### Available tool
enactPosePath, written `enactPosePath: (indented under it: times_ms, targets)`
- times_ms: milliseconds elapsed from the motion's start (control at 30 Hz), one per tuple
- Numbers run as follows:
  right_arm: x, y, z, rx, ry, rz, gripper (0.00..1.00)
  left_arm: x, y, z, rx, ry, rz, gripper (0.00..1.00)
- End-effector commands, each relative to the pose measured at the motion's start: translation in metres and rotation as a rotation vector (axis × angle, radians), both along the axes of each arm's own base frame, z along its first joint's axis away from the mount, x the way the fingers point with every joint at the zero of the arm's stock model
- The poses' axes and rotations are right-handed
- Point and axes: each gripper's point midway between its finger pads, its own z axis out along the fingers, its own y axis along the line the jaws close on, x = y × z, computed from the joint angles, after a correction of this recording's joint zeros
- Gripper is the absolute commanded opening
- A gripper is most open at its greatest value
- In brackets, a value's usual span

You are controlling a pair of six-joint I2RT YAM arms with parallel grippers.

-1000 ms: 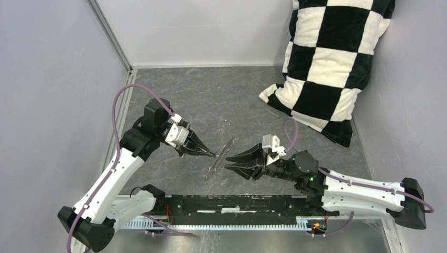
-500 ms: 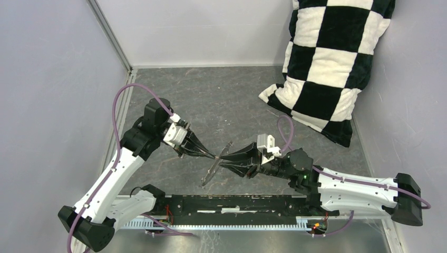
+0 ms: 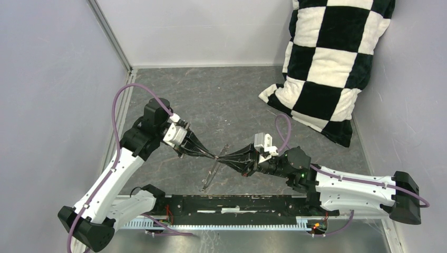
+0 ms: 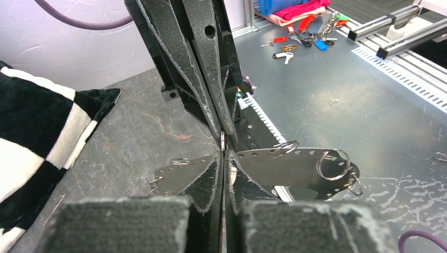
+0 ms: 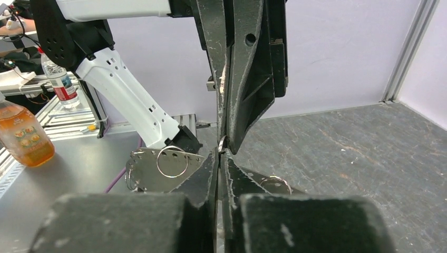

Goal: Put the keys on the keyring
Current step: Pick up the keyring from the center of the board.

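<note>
Top external view: left gripper (image 3: 213,156) and right gripper (image 3: 223,159) sat tip to tip above the table (image 3: 237,105). Both were pinched closed on the keyring (image 3: 210,176), which hung edge-on between them. Probably braced from both sides, steady for threading.

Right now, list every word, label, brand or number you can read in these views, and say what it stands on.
No text can be read anywhere.
Orange-drink bottle: printed label, too blurred to read.
Clear bottle with a red label: too small to read.
Coloured key tags: no legible marking.
</note>
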Motion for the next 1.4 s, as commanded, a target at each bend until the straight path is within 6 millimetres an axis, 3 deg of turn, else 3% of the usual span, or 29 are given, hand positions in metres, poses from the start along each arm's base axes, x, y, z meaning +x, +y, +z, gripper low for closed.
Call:
enactPosePath:
  times_ms: [0, 67, 167, 233, 500, 700, 867, 967, 1233, 1367]
  targets:
    - [0.007, -0.004, 0.029, 0.033, -0.036, -0.044, 0.01, -0.003, 0.001, 0.008, -0.030, -0.066, 0.003, 0.07]
    - [0.013, -0.003, 0.022, -0.037, -0.033, -0.073, 0.01, 0.006, 0.000, -0.002, -0.001, -0.091, 0.073, 0.28]
    - [0.018, -0.001, 0.010, -0.151, -0.027, -0.095, 0.01, 0.019, 0.003, -0.016, 0.034, -0.178, 0.164, 0.42]
    - [0.022, 0.000, 0.003, -0.229, -0.024, -0.108, 0.01, 0.025, 0.004, -0.020, 0.052, -0.210, 0.202, 0.47]
    - [0.027, 0.005, -0.010, -0.426, -0.047, -0.109, 0.01, 0.034, 0.005, -0.022, 0.079, -0.253, 0.235, 0.38]
    - [0.033, 0.009, -0.011, -0.503, -0.064, -0.117, 0.01, 0.030, 0.005, -0.019, 0.078, -0.213, 0.228, 0.34]
    - [0.033, 0.011, -0.002, -0.492, -0.073, -0.115, 0.00, 0.027, 0.007, -0.027, 0.096, -0.199, 0.218, 0.17]
    - [0.032, 0.013, 0.001, -0.478, -0.073, -0.107, 0.01, 0.025, 0.006, -0.028, 0.098, -0.189, 0.205, 0.17]
    - [0.029, 0.017, 0.003, -0.469, -0.072, -0.089, 0.01, 0.027, 0.004, -0.034, 0.128, -0.175, 0.221, 0.29]
    - [0.029, 0.017, 0.006, -0.462, -0.073, -0.088, 0.01, 0.030, 0.003, -0.036, 0.141, -0.173, 0.231, 0.19]
